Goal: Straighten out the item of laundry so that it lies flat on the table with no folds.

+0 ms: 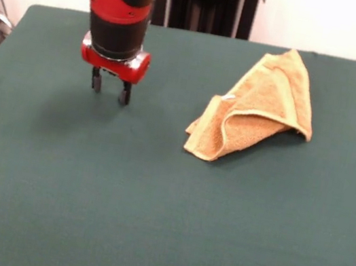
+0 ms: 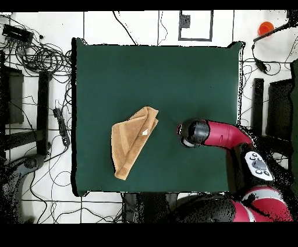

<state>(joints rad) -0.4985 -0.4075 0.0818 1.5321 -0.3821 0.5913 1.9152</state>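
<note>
The orange-tan towel point(image 1: 259, 109) lies folded over on itself on the dark green table point(image 1: 151, 204), right of centre in the front view. It has paler border bands and a tiny white tag near its left edge. In the overhead view the towel point(image 2: 132, 141) lies left of centre. My gripper point(image 1: 110, 88) hangs above the table well to the left of the towel in the front view, fingers point(image 1: 95, 80) apart, open and empty. In the overhead view the arm's end point(image 2: 189, 133) is right of the towel, apart from it.
The red and black arm point(image 2: 233, 137) reaches in from the lower right in the overhead view. Cables and equipment point(image 2: 35, 55) lie on the floor around the table. A dark stand point(image 1: 208, 0) is behind the far edge in the front view.
</note>
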